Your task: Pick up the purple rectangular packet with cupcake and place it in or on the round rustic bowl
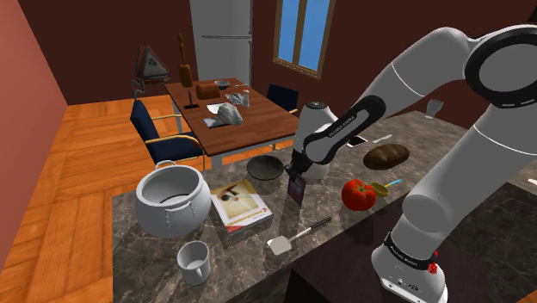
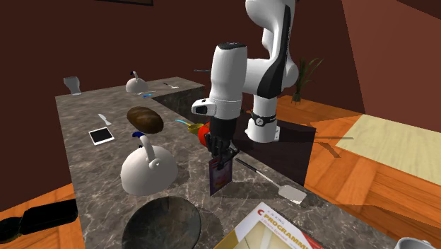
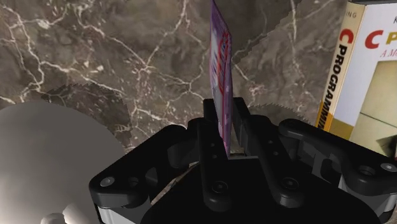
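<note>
The claw [image 1: 297,175] is clamped shut on the purple packet [image 1: 297,188]. It pinches the top edge, so the flat pouch hangs straight down. That's a smart hold for something this thin, because the bottom end is free to go in first. The packet hangs just clear of the marble surface [image 1: 245,268], close beside the dark round bowl [image 1: 265,168] on the shoulder view's right, but not over it. My read is that the lift is done and the carry across to the bowl is the step in hand.

From the shoulder, packet and bowl look almost touching. The second exterior view corrects that: the bowl [image 2: 162,225] sits low in its frame, with a stretch of bare surface between it and the hanging packet [image 2: 220,175]. It also shows a white dome with a handle [image 2: 148,170] standing beside that gap, near enough to the likely path to be worth minding.

The wrist view settles the grip itself. Both fingers [image 3: 242,127] press flat against the packet's two faces with no daylight between. It also catches a book [image 3: 372,70] lying off to one side on the marble.
</note>
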Robot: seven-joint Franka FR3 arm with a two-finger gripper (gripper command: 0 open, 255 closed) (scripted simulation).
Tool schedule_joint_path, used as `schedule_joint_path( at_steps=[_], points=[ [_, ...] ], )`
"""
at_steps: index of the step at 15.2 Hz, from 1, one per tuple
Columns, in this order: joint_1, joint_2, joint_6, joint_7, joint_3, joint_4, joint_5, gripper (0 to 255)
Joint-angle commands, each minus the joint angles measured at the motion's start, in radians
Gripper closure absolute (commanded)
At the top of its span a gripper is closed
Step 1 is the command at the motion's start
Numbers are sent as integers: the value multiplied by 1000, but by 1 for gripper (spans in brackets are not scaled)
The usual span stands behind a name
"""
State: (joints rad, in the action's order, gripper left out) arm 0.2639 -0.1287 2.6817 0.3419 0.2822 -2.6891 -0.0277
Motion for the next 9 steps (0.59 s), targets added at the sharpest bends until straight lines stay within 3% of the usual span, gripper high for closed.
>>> schedule_joint_path(
  at_steps=[1, 4, 9],
  points=[
    [0, 0, 0, 0, 0, 0, 0, 255],
    [0, 0, 0, 0, 0, 0, 0, 255],
    [-13, -70, -83, -30, -9, 15, 37, 255]
  ],
)
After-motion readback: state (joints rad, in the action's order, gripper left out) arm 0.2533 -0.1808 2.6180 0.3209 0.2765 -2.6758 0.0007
